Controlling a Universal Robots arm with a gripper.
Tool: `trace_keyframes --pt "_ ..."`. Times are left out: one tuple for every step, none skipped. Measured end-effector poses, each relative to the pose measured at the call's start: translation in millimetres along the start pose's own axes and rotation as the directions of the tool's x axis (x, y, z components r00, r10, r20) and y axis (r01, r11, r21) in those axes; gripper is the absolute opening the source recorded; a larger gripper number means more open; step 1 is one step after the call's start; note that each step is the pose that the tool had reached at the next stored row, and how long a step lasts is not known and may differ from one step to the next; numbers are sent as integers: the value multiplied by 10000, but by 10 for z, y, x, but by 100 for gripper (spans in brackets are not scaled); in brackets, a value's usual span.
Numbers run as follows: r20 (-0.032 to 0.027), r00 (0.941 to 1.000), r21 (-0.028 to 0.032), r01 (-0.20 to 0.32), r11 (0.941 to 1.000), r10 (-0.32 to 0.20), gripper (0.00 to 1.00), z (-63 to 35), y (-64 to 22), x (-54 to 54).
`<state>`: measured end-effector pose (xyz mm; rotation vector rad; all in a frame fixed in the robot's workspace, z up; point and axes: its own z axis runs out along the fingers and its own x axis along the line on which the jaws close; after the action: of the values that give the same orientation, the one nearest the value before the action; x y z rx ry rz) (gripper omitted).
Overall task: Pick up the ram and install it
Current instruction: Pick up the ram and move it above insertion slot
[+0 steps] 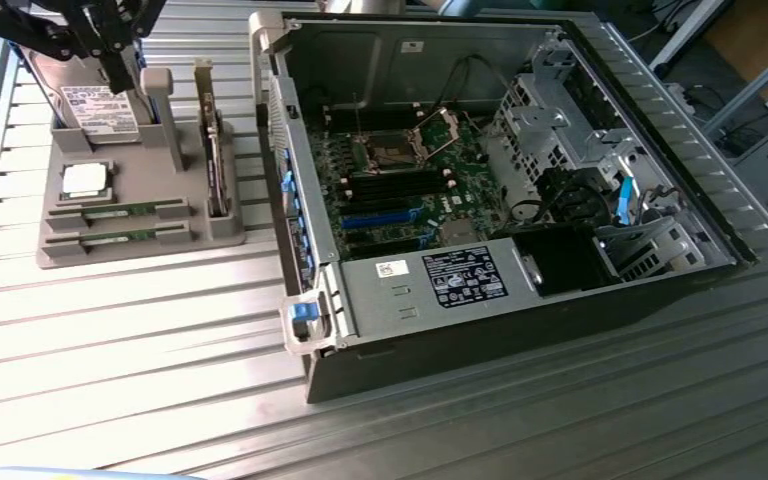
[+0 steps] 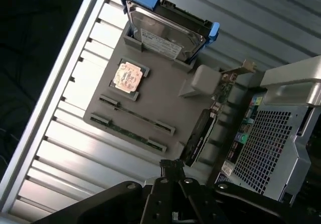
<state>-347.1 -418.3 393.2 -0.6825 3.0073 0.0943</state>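
Observation:
Two ram sticks lie edge-up in slots at the front of the grey holder point(image 1: 157, 248): one ram point(image 1: 120, 210) point(image 2: 135, 114) and a second ram point(image 1: 120, 237) point(image 2: 126, 132) beside it, both green and narrow. My gripper point(image 1: 119, 78) point(image 2: 172, 164) hangs above the holder's far end, over the hard drive point(image 1: 97, 108), well above the sticks. Its fingers are shut with nothing between them. The open computer case point(image 1: 491, 180) lies on the exterior view's right, with black memory slots point(image 1: 391, 186) on its motherboard.
The holder also carries a square processor chip point(image 1: 84, 180) point(image 2: 128, 76) and an upright dark expansion card point(image 1: 208, 140) point(image 2: 198, 133) near the case wall. The hard drive point(image 2: 165, 28) stands in blue brackets. The slatted metal table point(image 1: 131, 340) ends close on the exterior view's left.

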Motion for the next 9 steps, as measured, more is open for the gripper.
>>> trace_keyframes --pt "-11 9998 -15 216 9998 -216 11 0 0 0" --pt "-19 9992 -28 401 9992 -401 11 0 0 0" --pt "-27 9982 -40 592 9982 -592 11 0 0 0" --pt "-38 9965 -57 834 9965 -834 11 0 0 0" --pt "-48 9944 -73 1056 9944 -1056 11 -1 0 0" --pt "-60 9909 -93 1342 9909 -1343 11 0 0 0" --pt "-70 9871 -112 1601 9870 -1602 11 0 0 0" --pt "-77 9838 -126 1792 9837 -1793 11 0 0 0" --pt "-83 9803 -140 1974 9802 -1975 11 -1 0 0"
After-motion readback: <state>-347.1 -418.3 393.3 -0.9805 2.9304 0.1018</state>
